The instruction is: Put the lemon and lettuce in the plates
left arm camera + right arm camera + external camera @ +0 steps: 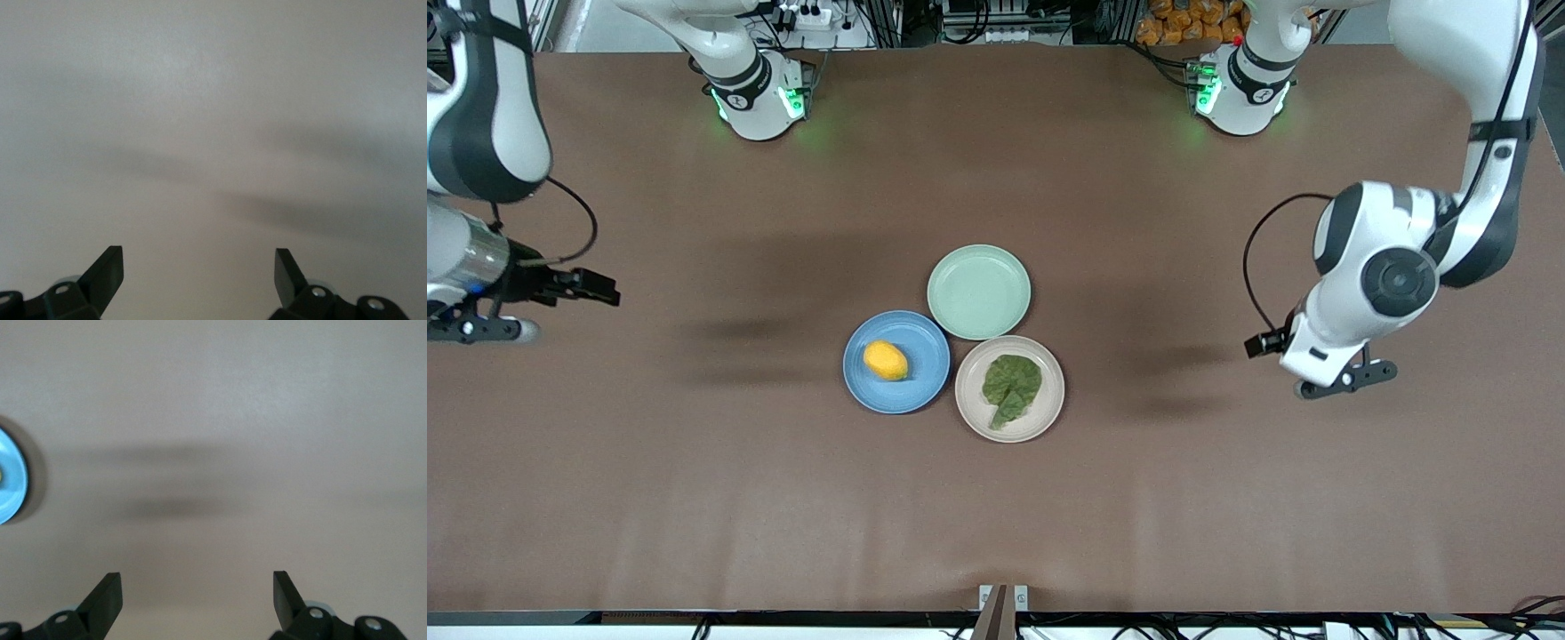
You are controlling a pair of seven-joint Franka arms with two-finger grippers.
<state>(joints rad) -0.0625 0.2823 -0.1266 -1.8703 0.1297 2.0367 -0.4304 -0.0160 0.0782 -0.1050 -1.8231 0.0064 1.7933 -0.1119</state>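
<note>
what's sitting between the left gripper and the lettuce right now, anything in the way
Nothing visible. The left gripper hangs open over bare table toward the left arm's end, with only open tabletop between it and the lettuce. The lettuce already lies in the beige plate, so it has nowhere further to go.

The table (694, 498) wears a matt brown cloth-like cover, faintly creased toward its front edge. All three plates look matt and smooth: blue plate (925, 378), beige plate (1049, 400), pale green plate (978, 292). The lemon (886, 360) has dull, finely pebbled skin; the lettuce (1011, 384) is crinkled, veined leaf
</note>
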